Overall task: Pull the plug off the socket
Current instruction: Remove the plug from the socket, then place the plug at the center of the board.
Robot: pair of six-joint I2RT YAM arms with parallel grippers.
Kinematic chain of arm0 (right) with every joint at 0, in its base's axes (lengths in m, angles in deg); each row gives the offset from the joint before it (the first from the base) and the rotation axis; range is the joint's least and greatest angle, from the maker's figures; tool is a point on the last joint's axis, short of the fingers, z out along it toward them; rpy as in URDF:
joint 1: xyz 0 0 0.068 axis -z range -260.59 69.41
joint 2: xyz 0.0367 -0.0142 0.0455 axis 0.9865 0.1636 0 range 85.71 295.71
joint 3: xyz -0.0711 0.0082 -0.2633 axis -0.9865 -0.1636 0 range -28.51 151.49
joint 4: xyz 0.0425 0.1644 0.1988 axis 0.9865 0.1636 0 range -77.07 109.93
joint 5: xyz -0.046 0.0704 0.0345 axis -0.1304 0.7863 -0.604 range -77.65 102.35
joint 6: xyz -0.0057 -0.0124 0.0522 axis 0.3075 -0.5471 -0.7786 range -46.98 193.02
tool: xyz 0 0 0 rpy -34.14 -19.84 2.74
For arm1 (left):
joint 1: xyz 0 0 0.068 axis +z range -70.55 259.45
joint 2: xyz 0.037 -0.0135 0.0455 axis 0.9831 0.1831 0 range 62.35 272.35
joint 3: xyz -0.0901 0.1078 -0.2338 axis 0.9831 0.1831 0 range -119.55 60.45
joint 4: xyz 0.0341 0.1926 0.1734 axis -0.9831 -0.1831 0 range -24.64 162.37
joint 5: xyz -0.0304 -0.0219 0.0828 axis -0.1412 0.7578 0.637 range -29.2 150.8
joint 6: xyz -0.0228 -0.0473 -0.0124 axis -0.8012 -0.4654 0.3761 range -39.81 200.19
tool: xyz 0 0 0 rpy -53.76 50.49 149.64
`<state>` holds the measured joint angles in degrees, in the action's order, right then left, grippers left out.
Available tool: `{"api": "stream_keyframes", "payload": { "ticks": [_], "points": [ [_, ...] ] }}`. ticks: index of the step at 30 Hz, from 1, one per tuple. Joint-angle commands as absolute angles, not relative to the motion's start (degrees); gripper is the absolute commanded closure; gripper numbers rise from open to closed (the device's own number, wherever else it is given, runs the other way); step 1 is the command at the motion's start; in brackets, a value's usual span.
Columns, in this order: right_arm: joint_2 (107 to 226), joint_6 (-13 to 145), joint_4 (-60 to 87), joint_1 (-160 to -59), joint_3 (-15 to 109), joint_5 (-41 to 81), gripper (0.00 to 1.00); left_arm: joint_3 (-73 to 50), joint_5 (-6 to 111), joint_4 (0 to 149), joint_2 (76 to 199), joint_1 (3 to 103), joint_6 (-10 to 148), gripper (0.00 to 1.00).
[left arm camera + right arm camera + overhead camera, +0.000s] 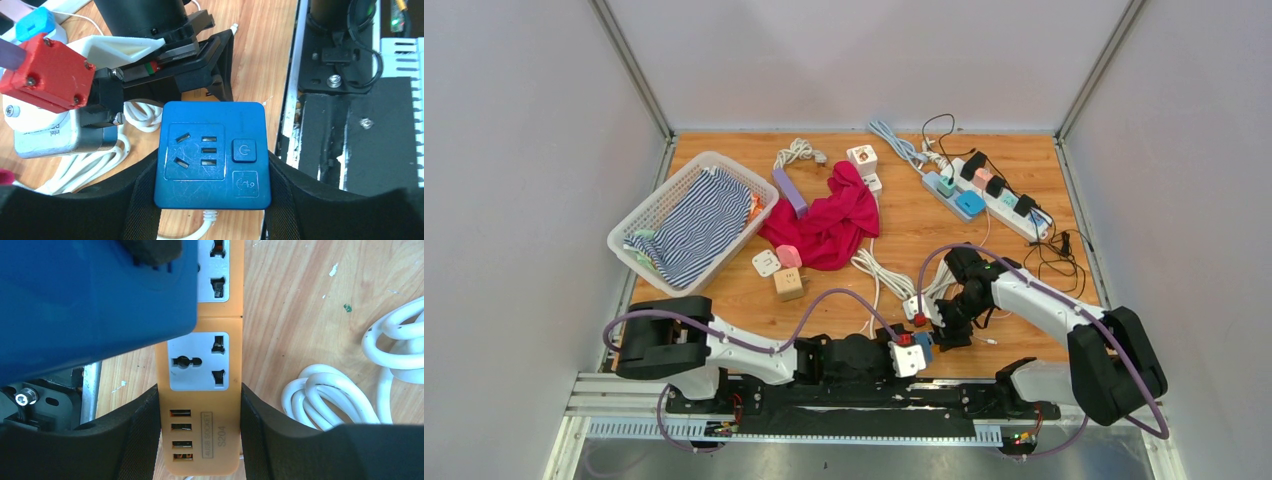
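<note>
A blue cube socket [212, 155] with an empty outlet face, a power button and a white cord sits between the black fingers of my left gripper [212, 197], which is shut on its sides. My right gripper [200, 427] is shut on the USB end of an orange socket strip [202, 385], whose two visible outlets are empty. The blue cube [95, 300] overlaps the strip's upper left; whether they are joined is hidden. No plug shows. Both grippers [916, 352] [944, 325] meet near the table's front edge.
Coiled white cable [330, 395] lies right of the strip. My right arm's grey wrist camera is left of the cube. Farther back are a white basket [639, 215] of striped cloth, a red cloth [829, 225] and a white power strip [994, 190] with several plugs.
</note>
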<state>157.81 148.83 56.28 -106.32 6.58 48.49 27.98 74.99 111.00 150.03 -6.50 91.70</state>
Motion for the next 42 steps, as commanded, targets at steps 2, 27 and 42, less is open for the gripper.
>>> {"api": "stream_keyframes", "payload": {
  "ticks": [2,27,42],
  "points": [
    [158.27,147.83,56.35,-106.04,7.35,46.98,0.98,28.37,72.7,114.03,145.51,-6.51,86.68,1.0],
    [154.8,146.56,58.38,-106.06,8.49,47.37,0.3,43.26,70.48,113.85,126.91,-3.88,77.05,1.0],
    [145.01,141.06,62.34,-105.16,13.11,48.49,0.07,51.54,72.6,113.94,115.65,3.23,74.81,1.0]
  ]
}}
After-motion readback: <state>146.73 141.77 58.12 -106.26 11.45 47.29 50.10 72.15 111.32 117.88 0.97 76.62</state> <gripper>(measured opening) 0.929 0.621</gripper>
